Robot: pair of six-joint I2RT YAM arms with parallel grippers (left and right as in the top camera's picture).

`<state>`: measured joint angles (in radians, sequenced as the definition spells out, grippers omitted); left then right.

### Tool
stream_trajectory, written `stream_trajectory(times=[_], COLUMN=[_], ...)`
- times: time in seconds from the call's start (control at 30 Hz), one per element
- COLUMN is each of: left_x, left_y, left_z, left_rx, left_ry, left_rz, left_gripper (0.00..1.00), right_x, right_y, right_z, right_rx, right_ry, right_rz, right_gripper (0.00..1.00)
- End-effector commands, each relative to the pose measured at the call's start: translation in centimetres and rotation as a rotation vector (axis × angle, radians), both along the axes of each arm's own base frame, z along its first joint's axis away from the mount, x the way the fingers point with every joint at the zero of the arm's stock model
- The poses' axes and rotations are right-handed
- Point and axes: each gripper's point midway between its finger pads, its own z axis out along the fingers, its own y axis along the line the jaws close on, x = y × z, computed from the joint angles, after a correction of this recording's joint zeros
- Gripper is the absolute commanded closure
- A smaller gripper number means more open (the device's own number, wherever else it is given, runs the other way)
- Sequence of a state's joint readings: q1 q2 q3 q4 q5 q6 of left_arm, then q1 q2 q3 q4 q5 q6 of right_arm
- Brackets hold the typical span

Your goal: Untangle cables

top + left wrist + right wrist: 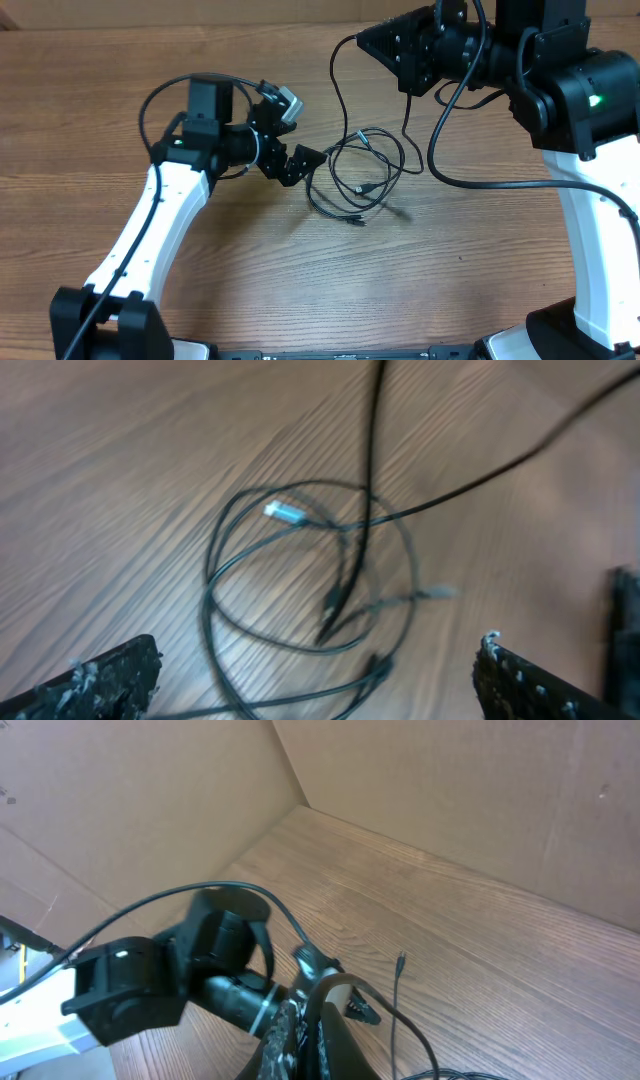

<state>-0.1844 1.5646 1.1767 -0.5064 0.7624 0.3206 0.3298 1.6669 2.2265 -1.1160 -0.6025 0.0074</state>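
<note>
Beside the cables, hovering with left gripper spread wide; above them, clamping one strand in right gripper.

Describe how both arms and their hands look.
The left arm and right arm each have a white shell link and black joints, the right also a green light, with thick black cables looped alongside. The left hand and right hand are black; the left fingers are flecked white.
</note>
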Motion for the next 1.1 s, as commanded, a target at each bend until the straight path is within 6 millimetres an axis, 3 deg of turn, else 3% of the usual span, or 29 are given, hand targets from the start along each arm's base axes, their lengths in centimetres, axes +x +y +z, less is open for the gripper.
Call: stream_trajectory(times=[0.0,0.1,0.23,0.27,0.4,0.63,0.8,0.83,0.9,1.07], left_x=[1.5,1.2,0.5,0.3,-0.4,-1.0,-3.0,-3.7,-4.2,-4.6], left_y=[1.4,1.5,2.3,2.9,5.0,8.9,10.8,11.3,11.3,11.4], left_z=[-4.0,-6.0,-7.2,-7.6,-7.9,-5.4,-4.0,-3.6,-3.2,-3.3], left_rx=[0.159,0.177,0.218,0.248,0.327,0.322,0.351,0.363,0.357,0.361], left_ry=[0.014,0.082,0.148,0.169,0.239,0.344,0.391,0.398,0.408,0.424], left_rz=[0.057,0.054,0.080,0.106,0.222,0.535,0.671,0.692,0.703,0.706], left_gripper=[0.00,0.00,0.01,0.00,0.00,0.00,0.00,0.00,0.00,0.00], right_x=[-0.8,-0.5,2.6,4.3,7.1,7.7,6.9,6.5,6.0,5.0], right_y=[-0.2,-0.4,-3.6,-6.2,-13.2,-25.2,-31.8,-34.2,-37.2,-40.8], right_z=[1.6,1.5,0.7,0.7,1.6,1.2,-1.5,-3.3,-5.6,-10.6], right_rx=[0.017,0.007,-0.098,-0.143,-0.232,-0.327,-0.336,-0.317,-0.307,-0.315], right_ry=[-0.041,-0.045,-0.082,-0.095,-0.163,-0.132,0.006,0.090,0.191,0.396], right_rz=[0.001,-0.019,-0.255,-0.421,-0.746,-1.132,-1.302,-1.380,-1.467,-1.575], right_gripper=[0.96,0.96,0.96,0.96,0.96,0.96,0.96,0.96,0.96,0.96])
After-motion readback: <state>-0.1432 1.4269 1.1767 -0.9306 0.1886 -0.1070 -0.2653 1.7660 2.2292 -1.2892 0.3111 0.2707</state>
